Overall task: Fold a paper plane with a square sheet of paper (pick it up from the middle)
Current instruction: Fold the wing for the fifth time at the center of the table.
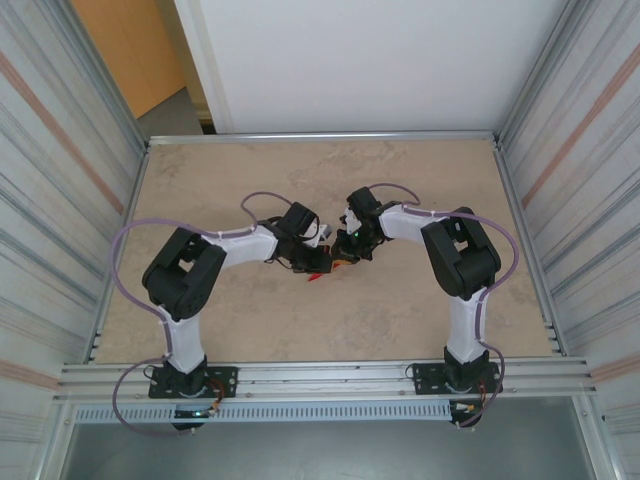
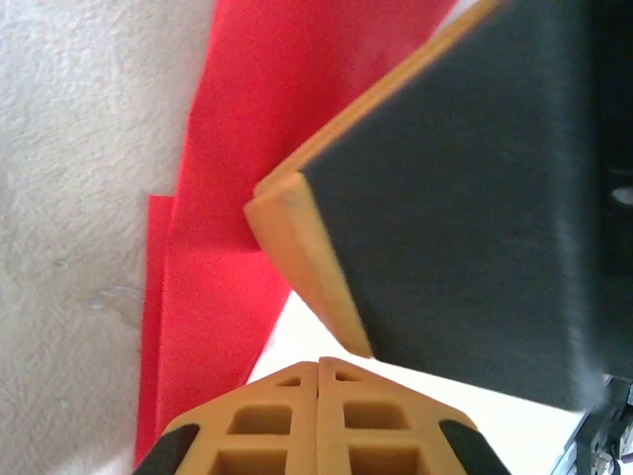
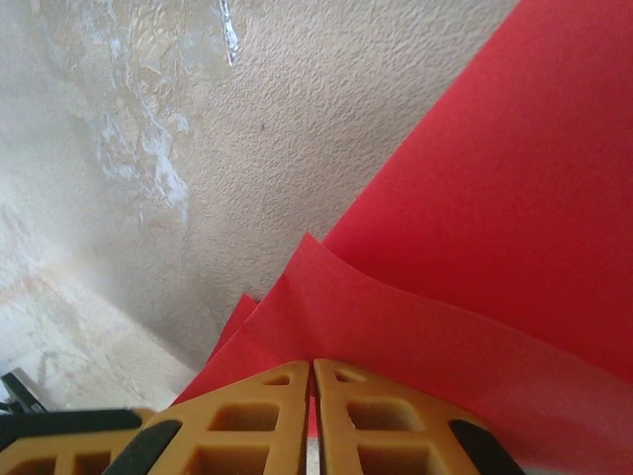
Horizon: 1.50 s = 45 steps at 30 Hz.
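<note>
Over the beige tabletop [image 1: 400,320], the right gripper [image 3: 313,366] is pinching the folded red paper [image 3: 495,198] while the left gripper [image 2: 317,366] is sitting pressed together beside it.

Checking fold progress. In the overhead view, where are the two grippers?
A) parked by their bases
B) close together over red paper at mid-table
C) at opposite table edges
B: the left gripper and right gripper meet mid-table, with the red paper peeking out beneath them.
</note>
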Available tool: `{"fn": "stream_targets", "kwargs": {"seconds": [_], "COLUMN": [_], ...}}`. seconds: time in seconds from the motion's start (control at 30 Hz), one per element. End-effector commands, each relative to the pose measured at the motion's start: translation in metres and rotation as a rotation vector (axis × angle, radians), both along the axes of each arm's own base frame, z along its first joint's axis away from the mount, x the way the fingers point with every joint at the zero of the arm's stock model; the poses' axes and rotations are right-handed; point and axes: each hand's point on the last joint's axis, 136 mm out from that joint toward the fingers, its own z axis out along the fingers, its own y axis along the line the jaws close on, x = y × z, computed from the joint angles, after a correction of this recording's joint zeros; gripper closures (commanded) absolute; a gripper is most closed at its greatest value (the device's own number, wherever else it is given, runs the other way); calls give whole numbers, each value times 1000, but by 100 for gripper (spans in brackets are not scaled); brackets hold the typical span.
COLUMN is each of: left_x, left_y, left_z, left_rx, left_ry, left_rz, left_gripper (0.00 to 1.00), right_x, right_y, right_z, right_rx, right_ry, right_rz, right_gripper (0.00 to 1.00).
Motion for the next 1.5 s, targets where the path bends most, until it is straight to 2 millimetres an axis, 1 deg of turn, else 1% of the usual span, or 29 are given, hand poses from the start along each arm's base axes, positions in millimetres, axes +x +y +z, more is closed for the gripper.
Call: {"fn": "stream_targets", "kwargs": {"seconds": [0.0,0.13,0.27,0.47,0.57,0.7,0.8,0.97,1.2,1.47], "left_x": [9,9,9,12,17,20,20,17,4,-11], "left_y": [-7,-5,-2,-6,-6,-5,-4,5,17,27], "left_z": [3,-6,-9,11,16,8,7,-2,-18,-25], "left_rx": [-36,-22,-28,-89,-107,-101,-91,-36,6,42], "left_ry": [7,29,45,18,8,26,25,37,121,155], "left_rz": [9,14,30,28,40,49,49,50,64,35], "left_gripper": [98,98,98,97,96,97,98,100,100,100], "right_x": [-13,-13,-15,-16,-15,-15,-14,-16,-20,-20], "right_y": [-24,-25,-26,-29,-29,-30,-31,-32,-36,-37], "right_z": [-38,-39,-42,-42,-42,-43,-44,-46,-51,-51], "right_rx": [-137,-139,-146,-153,-151,-149,-150,-149,-171,-183], "right_ry": [67,69,76,78,78,85,88,99,115,115], "right_rz": [-12,-11,-12,-14,-19,-23,-28,-28,-26,-21], "right_gripper": [88,88,88,88,88,88,88,89,89,89]}}
